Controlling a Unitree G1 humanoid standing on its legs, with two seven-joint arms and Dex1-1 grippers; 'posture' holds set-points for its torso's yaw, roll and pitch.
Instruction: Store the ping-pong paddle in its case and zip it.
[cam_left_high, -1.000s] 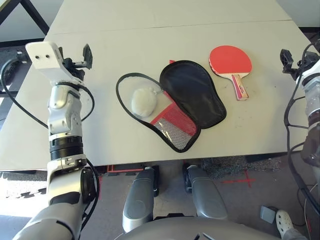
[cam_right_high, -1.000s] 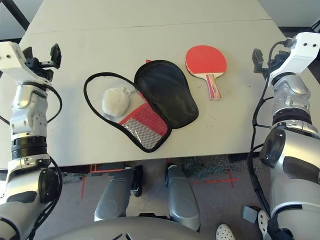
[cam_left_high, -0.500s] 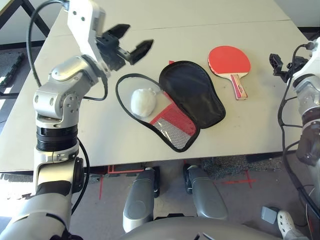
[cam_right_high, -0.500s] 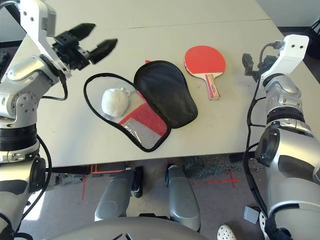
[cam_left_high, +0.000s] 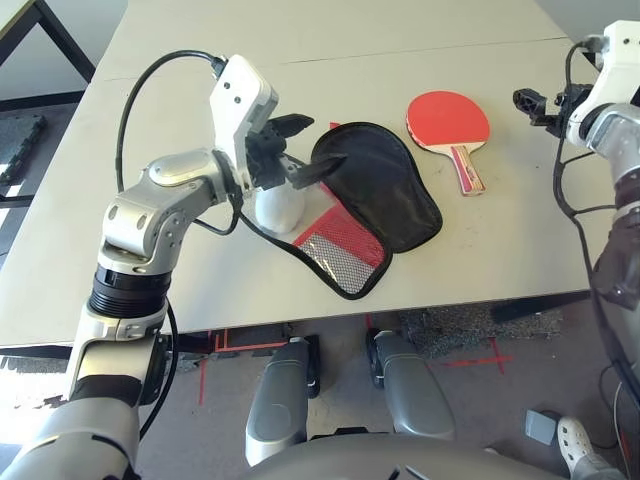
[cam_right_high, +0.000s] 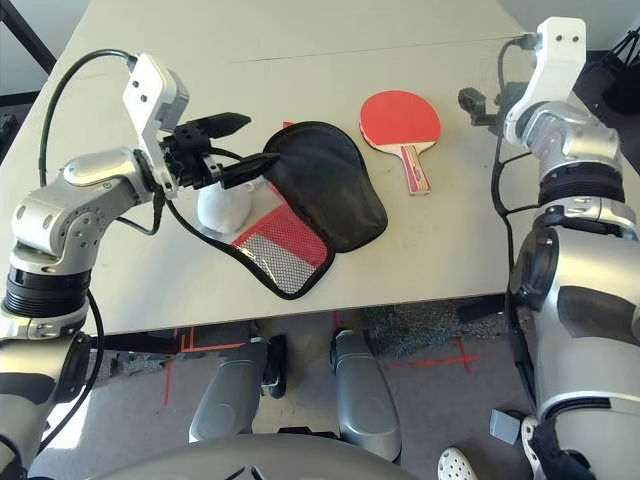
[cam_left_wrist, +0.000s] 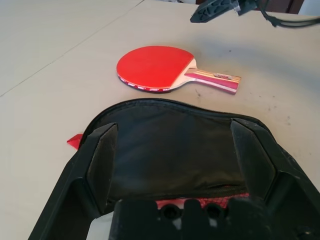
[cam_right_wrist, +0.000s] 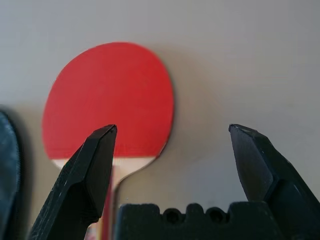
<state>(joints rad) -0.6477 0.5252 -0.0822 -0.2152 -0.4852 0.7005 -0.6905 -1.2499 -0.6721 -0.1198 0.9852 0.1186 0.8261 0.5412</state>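
A big pale table (cam_left_high: 150, 230) fills most of the room here, with a dark floor and some red tape marks under its near edge.

The case (cam_left_high: 375, 190) lies open near the middle of the table. Its black inside faces up. One half is a round black flap. The other half, nearer the robot, shows red cloth and a mesh pocket (cam_left_high: 345, 262). A fluffy white ball (cam_left_high: 280, 208) sits on that nearer half, partly hidden behind the left arm.

The ping-pong paddle (cam_left_high: 448, 118) lies flat on the table, just beyond the case and off to its right side. It is not touching the case. Its red round face points up. Its short striped wooden handle (cam_left_high: 466, 171) points back toward the robot.

The left gripper (cam_left_high: 300, 150) hangs over the left edge of the case, above the white ball. It points sideways toward the black flap. Its two black fingers (cam_left_wrist: 100, 160) are spread wide apart and there is nothing between them.

The right gripper (cam_right_high: 480, 105) is up in the air to the right of the paddle, near the far right part of the table. In the right wrist view its fingers (cam_right_wrist: 90, 175) are spread wide too, with the red paddle face down below them. It holds nothing.
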